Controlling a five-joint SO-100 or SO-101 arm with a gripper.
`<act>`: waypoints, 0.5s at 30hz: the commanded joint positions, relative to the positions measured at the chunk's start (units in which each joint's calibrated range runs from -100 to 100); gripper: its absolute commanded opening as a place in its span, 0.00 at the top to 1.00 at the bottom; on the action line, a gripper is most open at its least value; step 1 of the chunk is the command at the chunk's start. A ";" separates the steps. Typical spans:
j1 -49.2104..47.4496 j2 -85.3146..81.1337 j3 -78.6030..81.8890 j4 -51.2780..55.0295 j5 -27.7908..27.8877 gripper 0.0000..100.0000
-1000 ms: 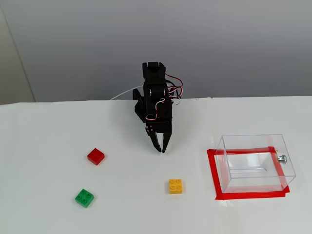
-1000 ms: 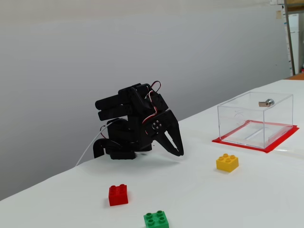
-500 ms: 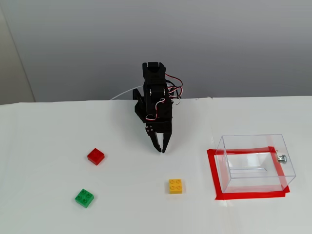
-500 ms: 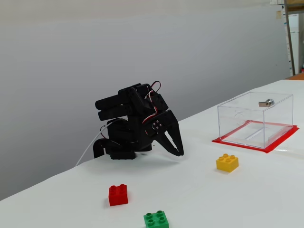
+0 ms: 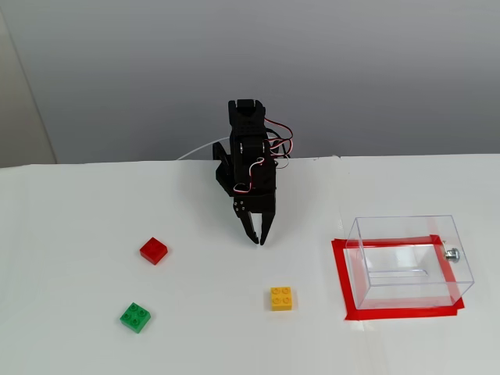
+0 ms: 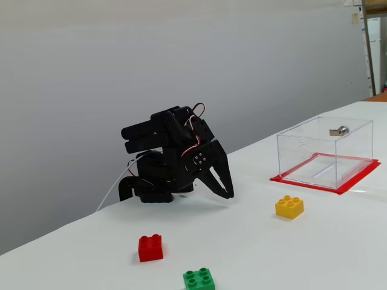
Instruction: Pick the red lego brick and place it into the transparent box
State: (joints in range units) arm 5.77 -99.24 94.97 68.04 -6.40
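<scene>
The red lego brick [image 5: 154, 250] lies on the white table left of the arm; it also shows in the other fixed view [image 6: 150, 248]. The transparent box [image 5: 410, 261] stands open-topped and empty at the right inside a red tape outline, with a silver knob [image 5: 451, 253] on its right wall; it also shows in the other fixed view [image 6: 325, 152]. My black gripper [image 5: 258, 237] hangs folded near the arm's base, tips pointing down just above the table, jaws closed and empty; it shows from the side in the other fixed view [image 6: 228, 194]. It is well apart from the red brick.
A green brick [image 5: 136, 316] lies in front of the red one, and a yellow-orange brick [image 5: 281, 298] lies in front of the gripper. The red tape outline [image 5: 398, 312] frames the box. A grey wall stands behind the table.
</scene>
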 commanded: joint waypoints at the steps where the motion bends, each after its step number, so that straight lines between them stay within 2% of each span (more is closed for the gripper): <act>1: 0.33 -0.51 -0.94 -0.15 -0.12 0.98; 15: -0.19 -0.51 -0.94 -0.41 0.19 0.98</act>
State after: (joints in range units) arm 5.77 -99.24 94.97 68.04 -6.40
